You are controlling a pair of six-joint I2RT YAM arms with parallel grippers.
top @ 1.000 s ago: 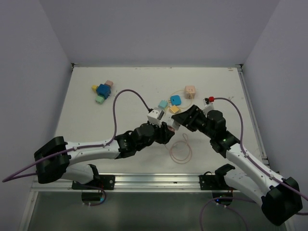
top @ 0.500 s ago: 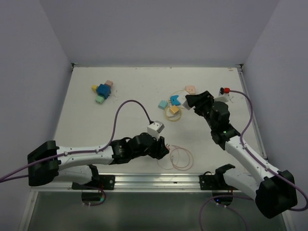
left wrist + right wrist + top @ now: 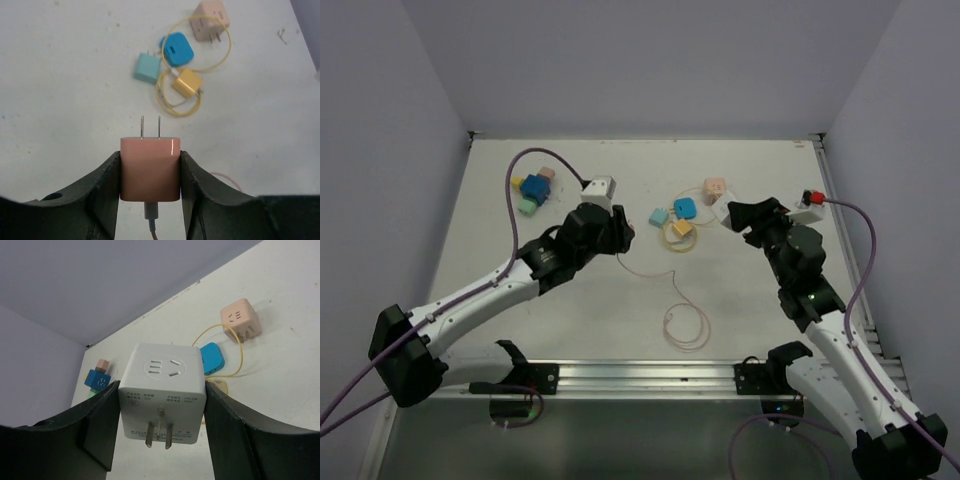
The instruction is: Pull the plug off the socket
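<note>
My left gripper point(image 3: 150, 172) is shut on a pink plug point(image 3: 150, 168) with two bare prongs pointing forward and a thin pink cable point(image 3: 685, 322) trailing from its back. In the top view this gripper point(image 3: 617, 232) is at the middle left of the table. My right gripper point(image 3: 162, 412) is shut on a white cube socket point(image 3: 163, 392), its own prongs pointing down. In the top view it point(image 3: 728, 213) is held at the right, well apart from the plug. Plug and socket are separated.
Between the grippers lie a teal adapter point(image 3: 659, 216), a blue adapter point(image 3: 685, 208), a yellow adapter point(image 3: 681, 228) with a yellow cable, and a pink cube socket point(image 3: 716, 189). A cluster of blue, green, pink and yellow cubes point(image 3: 533, 188) sits at the back left.
The plug has come out of the white socket. My left gripper carried the plug up and to the left; my right gripper carried the socket to the right and back.
</note>
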